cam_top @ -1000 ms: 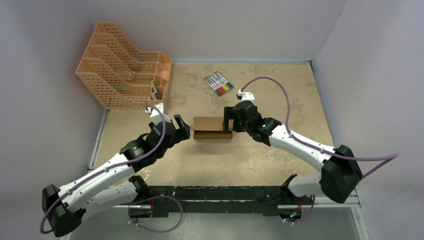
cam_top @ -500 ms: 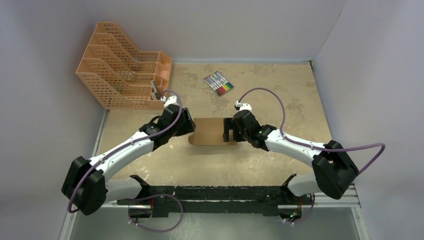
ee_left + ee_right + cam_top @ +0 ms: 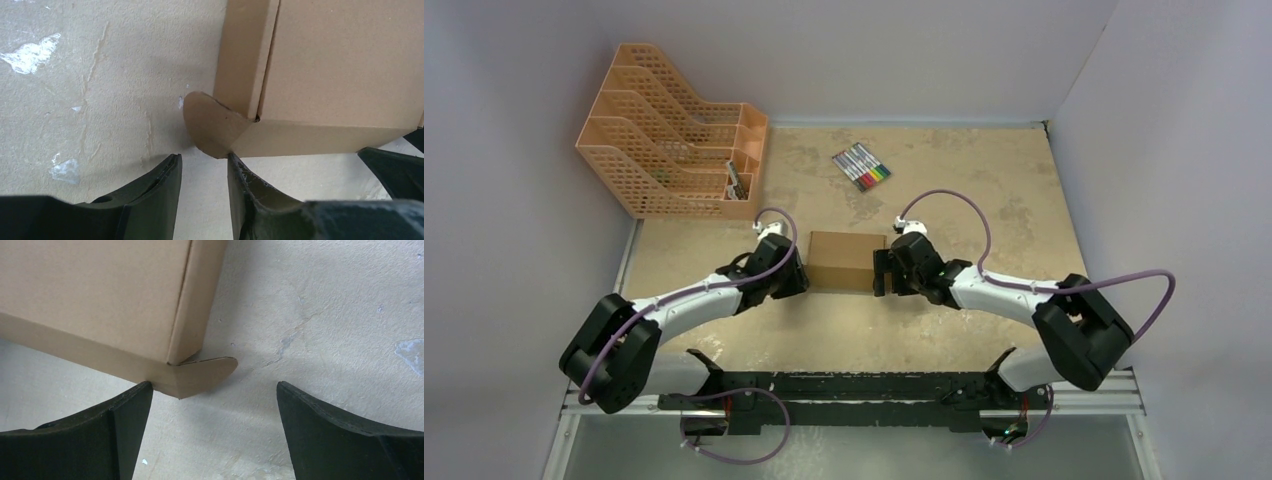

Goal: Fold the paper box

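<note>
— Changed within the last second?
— Swung in low on both ends of the paper box (image 3: 849,261), at the middle of the table (image 3: 984,210); laid its top flat, seen tilted before.
— Gripped?
— Not at all. Parted the left gripper (image 3: 202,157) partway, empty; spread the right gripper (image 3: 214,385) wide, empty too.
— Unfinished?
— Probably: left the rounded tabs (image 3: 210,125) poking out, untucked, at both near corners.
— Blocked?
— Hardly. Spotted the file rack (image 3: 669,130) and markers (image 3: 862,166) well back.
</note>
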Available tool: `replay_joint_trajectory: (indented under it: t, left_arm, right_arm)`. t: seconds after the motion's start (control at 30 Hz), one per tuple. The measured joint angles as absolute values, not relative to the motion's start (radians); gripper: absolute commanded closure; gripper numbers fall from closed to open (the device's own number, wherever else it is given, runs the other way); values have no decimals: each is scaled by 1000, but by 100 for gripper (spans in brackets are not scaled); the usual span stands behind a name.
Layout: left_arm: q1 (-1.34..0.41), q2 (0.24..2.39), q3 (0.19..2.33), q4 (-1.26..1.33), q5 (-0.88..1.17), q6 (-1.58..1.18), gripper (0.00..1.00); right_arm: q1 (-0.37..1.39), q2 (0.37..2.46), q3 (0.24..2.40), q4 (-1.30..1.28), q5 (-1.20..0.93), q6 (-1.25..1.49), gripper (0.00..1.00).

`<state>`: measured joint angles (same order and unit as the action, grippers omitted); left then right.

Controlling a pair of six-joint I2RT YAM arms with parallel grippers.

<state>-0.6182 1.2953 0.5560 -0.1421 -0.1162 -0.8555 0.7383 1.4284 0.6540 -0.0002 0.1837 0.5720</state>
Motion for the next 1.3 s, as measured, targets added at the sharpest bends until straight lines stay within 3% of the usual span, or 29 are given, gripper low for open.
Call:
replay_joint_trajectory:
  t: [0.17, 0.3, 0.63, 1.0, 1.17, 1.3]
  left_arm:
    - [-618, 1263, 571, -183, -118, -854, 45]
    - [-618, 1181, 639, -233, -142, -852, 42]
    - [-608, 1312, 840, -228, -191, -791, 48]
    - [-598, 1489, 850, -233, -177, -714, 61]
    - [-596, 1480, 823, -193, -154, -718, 59]
    - [-596, 1444, 805, -219, -141, -722, 50]
  right_arm:
    - [738, 1361, 658, -27, 167, 548, 1]
    - [723, 1284, 724, -70, 165, 515, 2]
    - [607, 1348, 868, -58, 154, 490, 11]
    - [608, 1538, 849, -17, 83, 500, 13]
    - [607, 1539, 837, 8, 64, 503, 13]
    - [607, 1522, 830, -2, 57, 498, 13]
